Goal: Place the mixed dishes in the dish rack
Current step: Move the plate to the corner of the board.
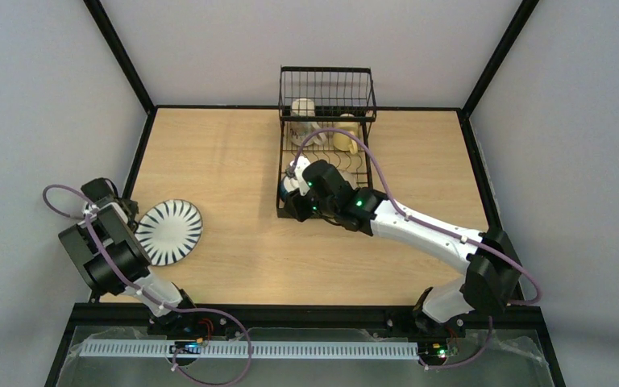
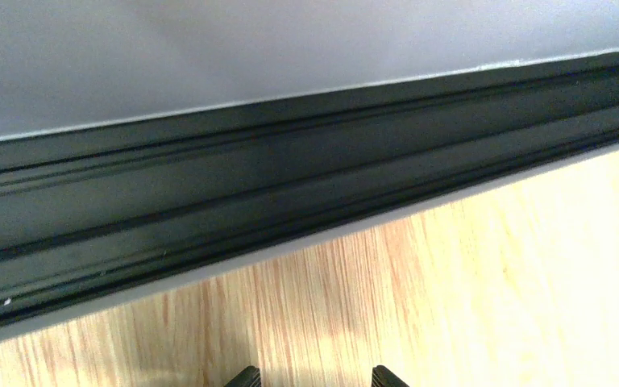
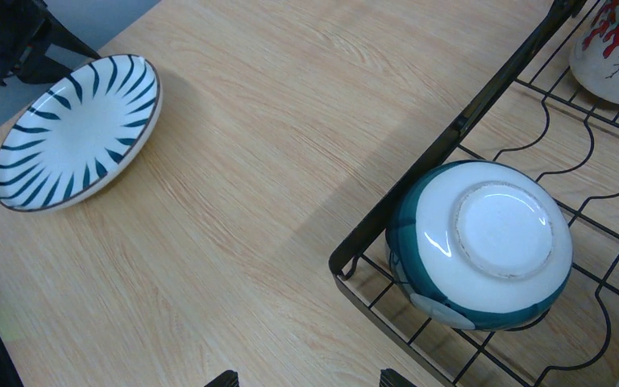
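The white plate with dark radial stripes [image 1: 169, 232] [image 3: 76, 133] lies flat on the wooden table at the left. My left gripper [image 1: 117, 205] [image 2: 316, 379] hovers just left of it, by the table's left edge, open with only bare wood between its fingertips. The black wire dish rack [image 1: 326, 137] [image 3: 451, 137] stands at the back centre. A blue-outside white bowl [image 3: 483, 242] [image 1: 292, 179] rests upside down in its near left corner. A beige mug [image 1: 302, 109] [image 3: 612, 48] and a yellow mug [image 1: 345, 139] sit farther back in the rack. My right gripper [image 1: 294, 203] [image 3: 310, 379] is open above the table beside that corner, holding nothing.
A black frame rail [image 2: 290, 185] runs along the table's left edge, with the grey wall [image 2: 209, 56] behind it. The rack's raised upper basket [image 1: 326, 85] stands over the rack's rear. The right arm [image 1: 419, 230] stretches diagonally across the table's right half.
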Controlling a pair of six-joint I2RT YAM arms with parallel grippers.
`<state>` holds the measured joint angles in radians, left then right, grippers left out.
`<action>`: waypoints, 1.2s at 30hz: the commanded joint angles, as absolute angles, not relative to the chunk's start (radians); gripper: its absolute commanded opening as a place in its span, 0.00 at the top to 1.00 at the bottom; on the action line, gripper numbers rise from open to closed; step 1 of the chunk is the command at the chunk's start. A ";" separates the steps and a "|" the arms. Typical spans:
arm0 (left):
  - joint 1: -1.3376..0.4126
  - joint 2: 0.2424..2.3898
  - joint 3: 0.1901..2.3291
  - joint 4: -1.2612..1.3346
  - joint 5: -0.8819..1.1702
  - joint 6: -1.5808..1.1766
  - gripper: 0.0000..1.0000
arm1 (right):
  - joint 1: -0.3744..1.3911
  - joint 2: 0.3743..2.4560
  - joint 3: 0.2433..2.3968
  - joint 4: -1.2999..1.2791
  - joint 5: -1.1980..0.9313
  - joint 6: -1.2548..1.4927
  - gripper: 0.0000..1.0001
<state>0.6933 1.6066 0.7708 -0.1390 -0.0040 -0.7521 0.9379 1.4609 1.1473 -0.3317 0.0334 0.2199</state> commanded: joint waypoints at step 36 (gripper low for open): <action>0.169 1.400 0.724 -0.369 -0.121 -0.913 0.22 | 0.942 1.278 1.082 -0.339 0.034 0.241 0.00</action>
